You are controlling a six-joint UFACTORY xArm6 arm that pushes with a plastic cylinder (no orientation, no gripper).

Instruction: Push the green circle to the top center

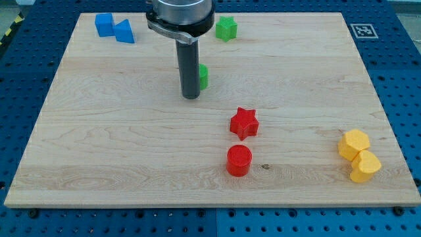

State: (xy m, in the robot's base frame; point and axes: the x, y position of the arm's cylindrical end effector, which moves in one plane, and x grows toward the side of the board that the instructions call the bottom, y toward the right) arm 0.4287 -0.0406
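Pushing now: our tip (pixel 191 97) sits touching the green circle (pixel 203 76), which peeks out at the rod's right, slightly above it and below-left of the green star (pixel 225 28); no gripper here, just a bare rod

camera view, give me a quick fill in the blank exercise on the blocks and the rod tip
1. My tip stands right beside the half-hidden ____ circle.
2. The red star lies just above the red ____.
3. The two blue blocks sit at the board's top ____ corner.
4. The two yellow blocks lie at the view's lower ____.

Missing words: green; cylinder; left; right
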